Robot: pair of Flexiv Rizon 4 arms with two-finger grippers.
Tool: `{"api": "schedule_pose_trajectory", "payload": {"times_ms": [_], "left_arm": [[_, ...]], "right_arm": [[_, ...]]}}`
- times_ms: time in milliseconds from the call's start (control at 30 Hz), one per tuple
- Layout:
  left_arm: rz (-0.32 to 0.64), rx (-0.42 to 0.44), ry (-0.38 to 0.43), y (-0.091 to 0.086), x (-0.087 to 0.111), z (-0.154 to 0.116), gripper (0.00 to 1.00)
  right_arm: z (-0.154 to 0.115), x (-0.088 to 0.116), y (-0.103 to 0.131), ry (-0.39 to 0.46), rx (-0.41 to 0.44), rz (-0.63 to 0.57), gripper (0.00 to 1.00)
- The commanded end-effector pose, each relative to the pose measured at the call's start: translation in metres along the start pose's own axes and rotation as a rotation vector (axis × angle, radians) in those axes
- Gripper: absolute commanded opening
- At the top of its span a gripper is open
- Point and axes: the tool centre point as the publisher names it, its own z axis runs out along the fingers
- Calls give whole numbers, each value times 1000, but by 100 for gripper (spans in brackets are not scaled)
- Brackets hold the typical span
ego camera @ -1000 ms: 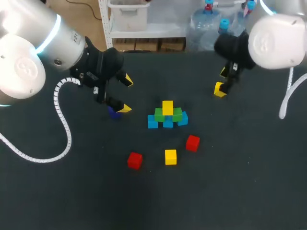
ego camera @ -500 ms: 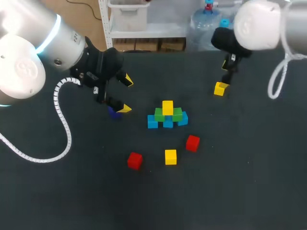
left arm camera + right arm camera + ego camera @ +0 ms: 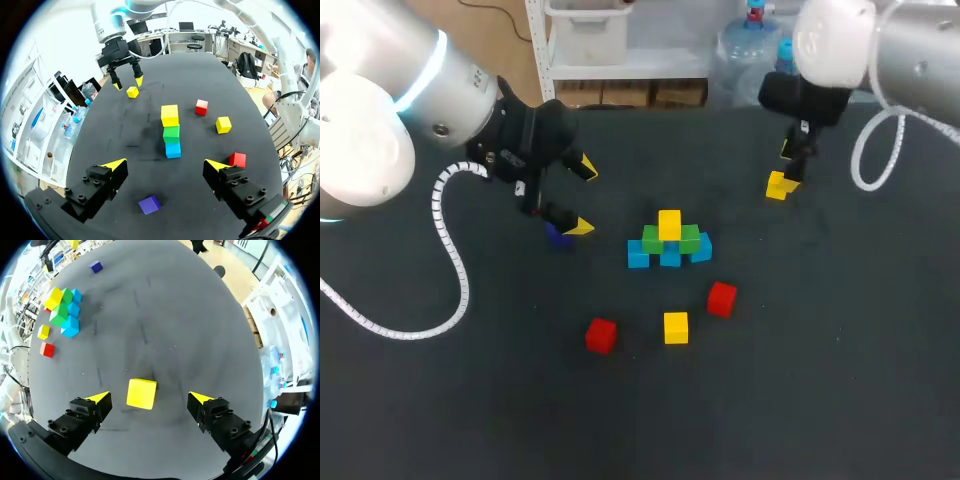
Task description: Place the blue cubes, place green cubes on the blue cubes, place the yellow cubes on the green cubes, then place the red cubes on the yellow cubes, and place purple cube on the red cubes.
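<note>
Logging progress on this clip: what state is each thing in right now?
Left gripper: open, above purple cube.
Right gripper: open, straddling far yellow cube, not touching.
Purple cube: lying loose.
Stack: blue, green, one yellow on top.
Red cubes: two, loose.
Near yellow cube: loose.

Loose cubes (image 3: 676, 327) before the stack (image 3: 669, 240), lone cube (image 3: 149, 204) seemingly under left gripper (image 3: 165, 167)

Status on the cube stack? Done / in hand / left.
Done: blue cubes down, green cubes on them, one yellow cube on top.
In hand: nothing gripped. Right jaws open over a loose yellow cube; left jaws open over the purple cube.
Left: that cube, a second loose yellow cube, two red cubes, then purple.
</note>
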Motion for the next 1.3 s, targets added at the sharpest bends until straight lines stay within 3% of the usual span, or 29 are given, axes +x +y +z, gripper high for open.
{"api": "schedule_pose_trajectory", "payload": {"times_ms": [33,367,767,1300], "left_arm": [[4,-1,-6,0,2,0,100],[4,-1,-6,0,2,0,100],[4,-1,-6,0,2,0,100],[4,-1,-6,0,2,0,100]], "right_arm": [[4,-11,-6,32,-49,-19,100],[12,-12,-5,64,-29,-16,100],[14,1,3,98,0,2,100],[20,-6,4,149,-2,-11,100]]}}
